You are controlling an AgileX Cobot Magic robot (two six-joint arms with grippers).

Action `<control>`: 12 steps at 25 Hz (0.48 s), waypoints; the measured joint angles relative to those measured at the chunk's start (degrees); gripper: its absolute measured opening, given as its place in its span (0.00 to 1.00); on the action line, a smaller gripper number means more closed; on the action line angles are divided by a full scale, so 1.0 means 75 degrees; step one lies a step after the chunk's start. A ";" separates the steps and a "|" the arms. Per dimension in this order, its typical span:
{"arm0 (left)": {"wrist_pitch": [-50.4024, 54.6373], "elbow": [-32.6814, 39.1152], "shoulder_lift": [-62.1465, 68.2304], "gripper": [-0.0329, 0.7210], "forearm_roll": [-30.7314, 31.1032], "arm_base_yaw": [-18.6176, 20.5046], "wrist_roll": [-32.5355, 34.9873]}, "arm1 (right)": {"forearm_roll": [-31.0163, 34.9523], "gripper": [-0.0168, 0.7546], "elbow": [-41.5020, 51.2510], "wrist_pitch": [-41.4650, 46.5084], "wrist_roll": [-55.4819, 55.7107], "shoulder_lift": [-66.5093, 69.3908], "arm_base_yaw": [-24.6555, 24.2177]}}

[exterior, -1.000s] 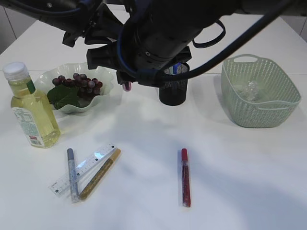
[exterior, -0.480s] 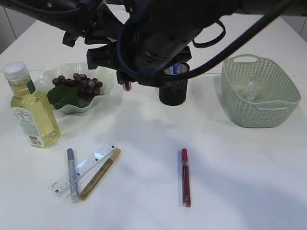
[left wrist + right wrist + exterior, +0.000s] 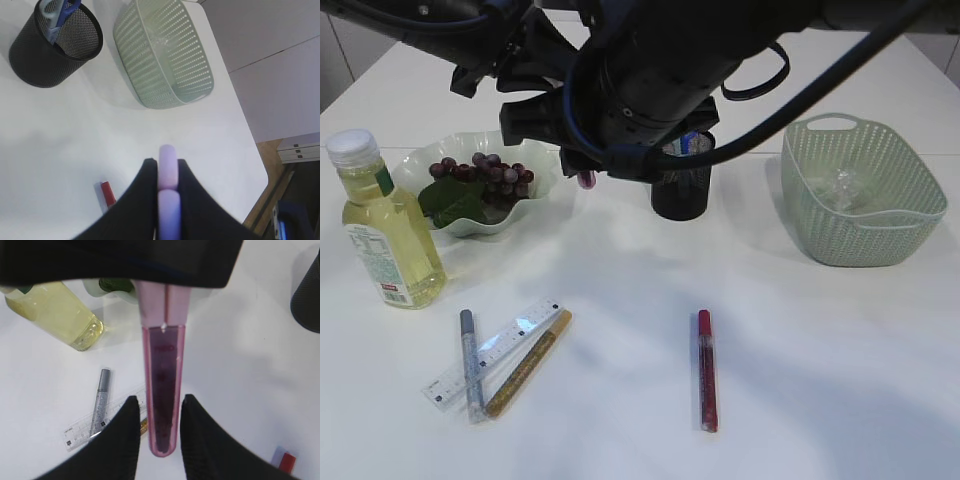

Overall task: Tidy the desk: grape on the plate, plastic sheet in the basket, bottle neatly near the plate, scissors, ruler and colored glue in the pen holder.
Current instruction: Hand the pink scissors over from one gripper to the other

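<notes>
over the table, left claw (image 3: 164,200) clamps purple glue (image 3: 167,200).

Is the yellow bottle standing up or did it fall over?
Standing up. The bottle sits on its base on the table, white cap on top, beside the plate of grapes.

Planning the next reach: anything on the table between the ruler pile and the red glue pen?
No. In the exterior view the stretch between the ruler and the red glue pen is bare white table.
</notes>
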 joint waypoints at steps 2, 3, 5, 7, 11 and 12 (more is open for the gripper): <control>-0.0017 0.0000 0.0000 0.09 0.0000 0.0000 0.0000 | 0.0003 0.33 0.0000 0.0000 0.0000 0.0000 0.0000; -0.0017 0.0000 0.0000 0.09 0.0000 0.0000 0.0000 | 0.0003 0.33 0.0000 0.0000 0.0000 0.0000 0.0000; -0.0032 0.0000 0.0000 0.09 0.0000 0.0000 0.0000 | 0.0003 0.33 0.0000 0.0000 0.0000 0.0000 0.0000; -0.0049 0.0000 0.0000 0.09 0.0000 0.0000 0.0000 | 0.0003 0.33 0.0000 0.0013 0.0000 0.0000 0.0000; -0.0086 0.0000 0.0000 0.09 0.0000 0.0000 0.0000 | 0.0003 0.34 0.0000 0.0086 -0.0045 0.0000 0.0000; -0.0119 0.0000 0.0000 0.09 0.0000 0.0000 0.0000 | 0.0003 0.34 0.0000 0.0103 -0.0058 0.0000 0.0000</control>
